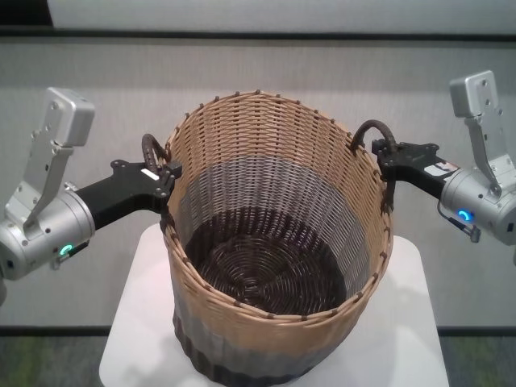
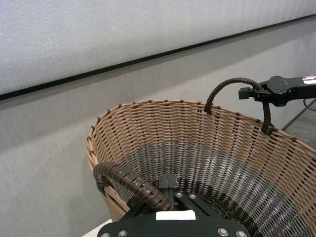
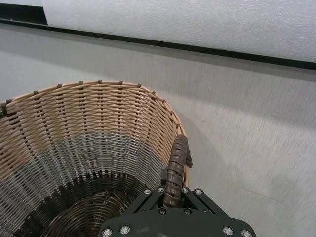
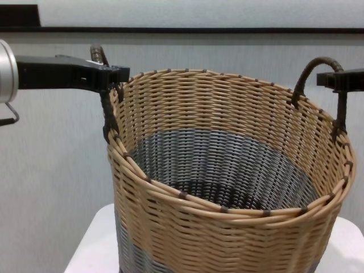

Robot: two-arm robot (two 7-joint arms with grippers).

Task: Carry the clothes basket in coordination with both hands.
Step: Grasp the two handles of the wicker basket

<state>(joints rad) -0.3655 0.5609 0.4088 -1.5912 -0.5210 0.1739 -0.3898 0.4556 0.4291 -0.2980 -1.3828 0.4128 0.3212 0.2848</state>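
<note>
Head view: basket [image 1: 278, 242] handles between fingers [image 1: 168, 179]

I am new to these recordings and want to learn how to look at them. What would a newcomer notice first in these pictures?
First, the large clothes basket, tan above and grey below, standing empty on a white table in the middle of the view. Next, the two black grippers: the left gripper is shut on the left handle, and the right gripper is shut on the right handle, one on each side of the rim.
</note>
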